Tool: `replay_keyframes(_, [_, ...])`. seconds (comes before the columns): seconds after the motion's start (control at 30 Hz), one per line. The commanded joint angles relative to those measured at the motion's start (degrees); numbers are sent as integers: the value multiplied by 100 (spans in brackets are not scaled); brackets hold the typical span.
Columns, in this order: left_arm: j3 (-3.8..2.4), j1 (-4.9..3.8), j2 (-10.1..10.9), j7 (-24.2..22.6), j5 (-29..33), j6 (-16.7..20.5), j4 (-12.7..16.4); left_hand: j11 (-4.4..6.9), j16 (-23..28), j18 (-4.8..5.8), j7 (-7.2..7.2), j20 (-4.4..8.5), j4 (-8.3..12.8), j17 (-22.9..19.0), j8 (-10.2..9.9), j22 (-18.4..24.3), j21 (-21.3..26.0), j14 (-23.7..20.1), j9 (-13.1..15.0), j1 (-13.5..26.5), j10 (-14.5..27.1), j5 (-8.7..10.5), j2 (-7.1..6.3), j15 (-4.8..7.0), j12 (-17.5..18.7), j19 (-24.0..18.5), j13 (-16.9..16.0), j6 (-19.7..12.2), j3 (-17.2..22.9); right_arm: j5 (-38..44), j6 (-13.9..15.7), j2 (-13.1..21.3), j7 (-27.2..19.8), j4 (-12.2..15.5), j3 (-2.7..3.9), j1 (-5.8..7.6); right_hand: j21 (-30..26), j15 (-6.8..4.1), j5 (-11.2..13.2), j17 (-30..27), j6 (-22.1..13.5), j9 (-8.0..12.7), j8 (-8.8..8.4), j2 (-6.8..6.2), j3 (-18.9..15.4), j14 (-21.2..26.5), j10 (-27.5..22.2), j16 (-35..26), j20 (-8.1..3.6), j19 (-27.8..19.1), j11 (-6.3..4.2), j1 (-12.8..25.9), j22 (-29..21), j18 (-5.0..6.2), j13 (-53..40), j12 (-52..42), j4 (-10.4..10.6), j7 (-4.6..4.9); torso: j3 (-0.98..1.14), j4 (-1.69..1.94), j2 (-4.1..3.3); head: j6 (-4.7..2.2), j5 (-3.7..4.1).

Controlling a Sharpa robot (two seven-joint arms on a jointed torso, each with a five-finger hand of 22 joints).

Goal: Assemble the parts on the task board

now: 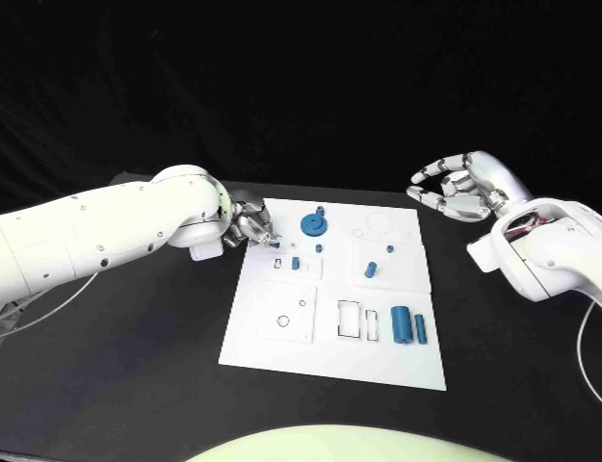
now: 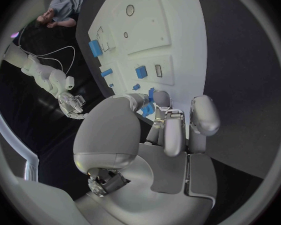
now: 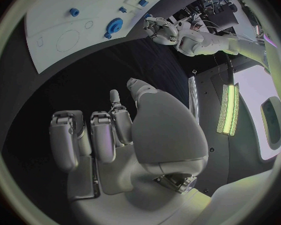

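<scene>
Left hand sits at the far left corner of the task board, fingers bunched low over the board's edge. Left wrist view shows a small blue part right at the fingertips, touching or nearly so; cannot tell whether it is actually pinched or only being nudged. Judged: the hand is placed here to work that piece into a seat near the corner.

Right hand hangs off the board's far right corner, above the black table, palm turned inward, fingers curled loosely apart, holding nothing. Likely parked clear so it does not crowd the left hand's work.

Other parts on the board:
- round blue gear-like piece with a peg standing just behind it, just right of the left hand, far side of the board.
- two small blue pegs near the board's middle left.
- small blue piece at centre right.
- blue cylinder and a slimmer blue bar lying side by side, near right, beside two empty rectangular slots.

In the way: the gear-like piece stands close to the left fingers, so a sideways sweep could knock it. The near half of the board is open to reach from either side. A cable trails off the left arm, well apart from the board.
</scene>
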State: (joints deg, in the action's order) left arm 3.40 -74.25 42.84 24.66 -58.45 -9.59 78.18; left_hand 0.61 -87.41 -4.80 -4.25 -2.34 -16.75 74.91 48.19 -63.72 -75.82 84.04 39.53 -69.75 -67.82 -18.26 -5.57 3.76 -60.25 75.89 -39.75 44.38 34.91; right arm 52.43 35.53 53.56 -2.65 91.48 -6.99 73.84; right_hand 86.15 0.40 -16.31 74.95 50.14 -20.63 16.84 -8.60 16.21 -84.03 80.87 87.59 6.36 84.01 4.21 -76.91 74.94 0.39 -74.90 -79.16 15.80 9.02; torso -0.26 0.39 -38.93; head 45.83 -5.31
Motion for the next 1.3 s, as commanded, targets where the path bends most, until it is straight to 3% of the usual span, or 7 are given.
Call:
replay_keyframes(0.03, [-4,61,49,-342,-360,377,154,6,-14,-66,71,2,749,1064,20,-19,-31,467,-2,29,-35,-4,-47,24,-39,43,-14,76,793,27,-97,4,15,0,-2,-16,-27,-48,-32,766,-39,-7,34,-17,14,-429,0,-38,-35,360,-14,63,1277,69,-419,-4,4,-10,-4,1,-2,12,-26])
replay_keyframes(0.27, [3,204,62,-269,-570,254,235,14,-32,-50,78,9,761,1094,35,-100,-78,477,-11,65,-83,-1,-59,32,-79,91,-60,92,843,27,-107,1,17,-3,-3,-34,-27,-48,-32,766,-39,-7,34,-17,14,-429,0,-38,-35,360,-14,63,1277,69,-419,-4,4,-10,-1,-27,-16,15,-46])
replay_keyframes(0.43, [7,243,30,-198,-613,161,222,16,-38,-43,81,14,765,1104,42,-139,-101,481,-15,84,-101,2,-65,34,-96,115,-79,98,861,27,-107,3,17,-2,-3,-40,-27,-48,-32,766,-39,-7,34,-17,14,-429,0,-38,-35,360,-14,63,1277,69,-419,-4,4,-10,4,-24,-16,21,-41])
replay_keyframes(0.8, [9,260,-22,-11,-680,-239,201,34,-57,-28,100,26,825,1136,75,-215,-148,492,-27,139,-185,-4,-111,50,-184,160,-189,121,934,27,-105,10,16,3,-3,-45,-27,-48,-32,766,-39,-7,34,-17,14,-429,0,-38,-35,360,-14,63,1277,69,-419,-4,4,-10,13,-22,-11,51,-50])
replay_keyframes(1.3, [9,262,-56,148,-763,-374,185,44,-66,-18,110,33,867,1150,97,-263,-177,497,-35,174,-232,-4,-139,58,-234,186,-250,138,983,27,-98,20,6,13,-3,-45,-27,-48,-32,766,-39,-7,34,-17,14,-429,0,-38,-35,360,-14,63,1277,69,-419,-4,4,-10,6,-16,-13,51,-54])
